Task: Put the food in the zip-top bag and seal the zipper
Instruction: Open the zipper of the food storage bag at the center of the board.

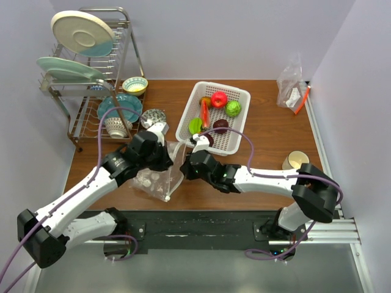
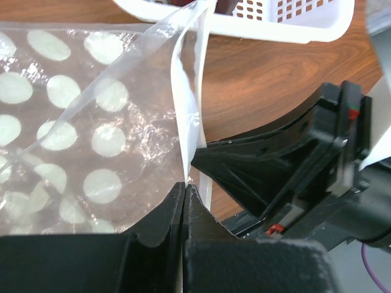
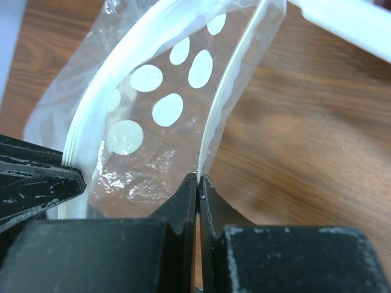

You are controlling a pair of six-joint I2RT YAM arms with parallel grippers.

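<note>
The clear zip-top bag [image 1: 160, 178], printed with white dots, stands on the table between my grippers with its mouth held apart. My left gripper [image 2: 185, 187] is shut on one side of the pale zipper [image 2: 186, 122]. My right gripper [image 3: 199, 177] is shut on the other zipper side [image 3: 227, 104]. In the top view the left gripper [image 1: 166, 157] and the right gripper [image 1: 188, 165] sit close together at the bag's mouth. The food lies in the white basket [image 1: 239, 125]: red apple [image 1: 219, 99], green ball [image 1: 233, 108], orange carrot [image 1: 204, 113], dark purple piece [image 1: 220, 126]. I see no food inside the bag.
A dish rack [image 1: 91, 79] with plates and bowls stands at the back left. A second clear bag with a red-orange strip [image 1: 292, 88] lies at the back right. A pale cup [image 1: 295, 160] stands by the right arm. The basket's rim [image 2: 275, 27] is just beyond the bag.
</note>
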